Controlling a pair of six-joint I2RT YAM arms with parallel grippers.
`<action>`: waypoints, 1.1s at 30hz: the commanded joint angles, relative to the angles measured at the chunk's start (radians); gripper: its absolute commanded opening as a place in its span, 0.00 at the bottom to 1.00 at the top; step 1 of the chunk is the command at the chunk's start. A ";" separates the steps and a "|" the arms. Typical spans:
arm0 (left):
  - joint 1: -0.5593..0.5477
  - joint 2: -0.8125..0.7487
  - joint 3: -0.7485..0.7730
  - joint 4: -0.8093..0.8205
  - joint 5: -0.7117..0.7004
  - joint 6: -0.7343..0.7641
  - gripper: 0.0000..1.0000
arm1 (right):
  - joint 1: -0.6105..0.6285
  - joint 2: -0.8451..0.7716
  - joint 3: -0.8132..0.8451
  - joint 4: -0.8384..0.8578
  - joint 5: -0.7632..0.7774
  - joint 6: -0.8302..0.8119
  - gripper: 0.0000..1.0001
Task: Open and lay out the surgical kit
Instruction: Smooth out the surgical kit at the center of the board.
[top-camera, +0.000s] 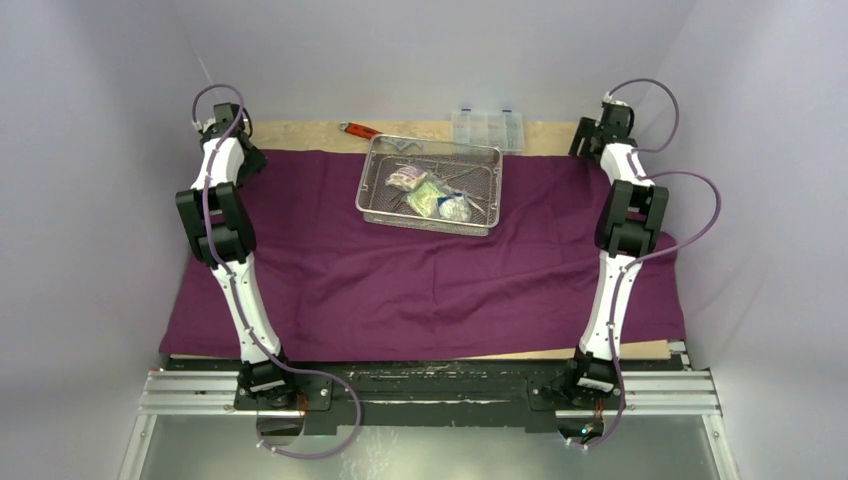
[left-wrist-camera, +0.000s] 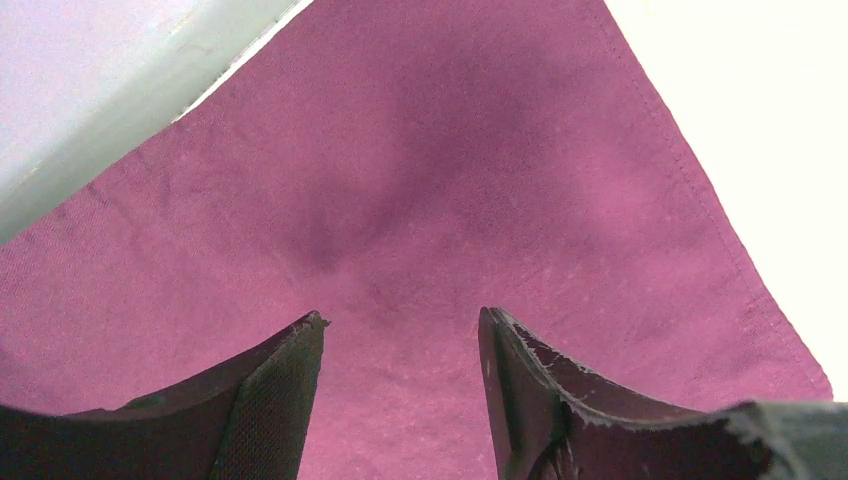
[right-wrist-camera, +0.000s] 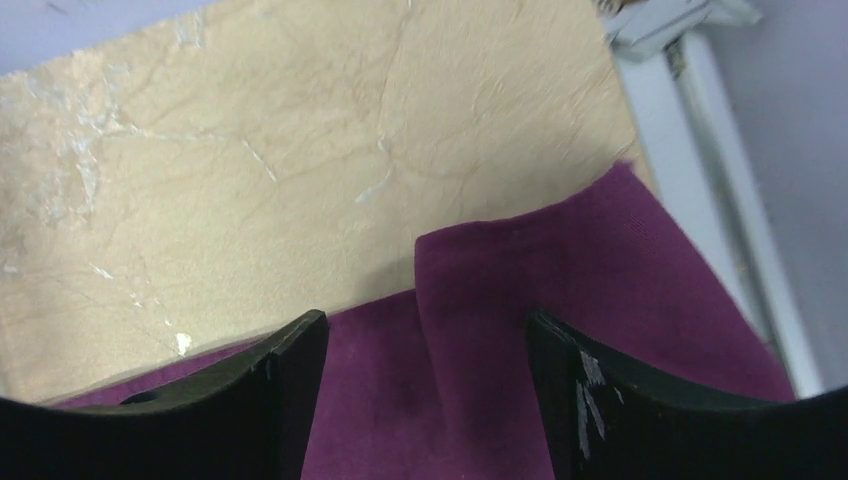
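The left gripper (left-wrist-camera: 400, 320) is open, its two dark fingers (left-wrist-camera: 280, 390) stand apart and hold nothing. Directly under it lies the large dark-purple cloth (top-camera: 420, 280), flat with a soft shadow. To the right of this gripper one hemmed edge of the cloth runs to a corner, and beyond this edge a pale surface shows. The right gripper (right-wrist-camera: 427, 320) is also open, with nothing between its fingers (right-wrist-camera: 290, 380). Below it a small fold of the cloth's edge sits in the gap, but I cannot tell if the fingers touch it. Ahead of this gripper is the bare tan worktop (right-wrist-camera: 250, 150). In the top view the cloth is spread wide over the worktop and both grippers hang over its far corners, one at each side. The rectangular silver wire-mesh tray (top-camera: 425, 222) stands on the cloth between the two grippers, well apart from both, and somewhat closer to the arm bases than they are. Inside the tray lie the three small clear packets (top-camera: 425, 200), close together. Some thin steel pieces (top-camera: 468, 180) lie beside them, too small to tell which instrument is which. Beyond the tray, on the bare worktop, a red-handled wrench (top-camera: 358, 129) and a clear plastic box (top-camera: 487, 128) rest off the cloth.
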 joint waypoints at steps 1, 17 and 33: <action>-0.003 -0.075 0.012 -0.014 -0.019 0.025 0.57 | -0.001 0.014 0.025 -0.047 -0.034 0.097 0.75; -0.003 -0.092 -0.109 0.110 -0.074 0.020 0.57 | 0.056 -0.156 -0.222 -0.093 -0.245 0.192 0.70; -0.006 -0.099 -0.195 0.414 -0.098 -0.045 0.57 | 0.022 -0.068 0.237 -0.183 0.080 0.281 0.70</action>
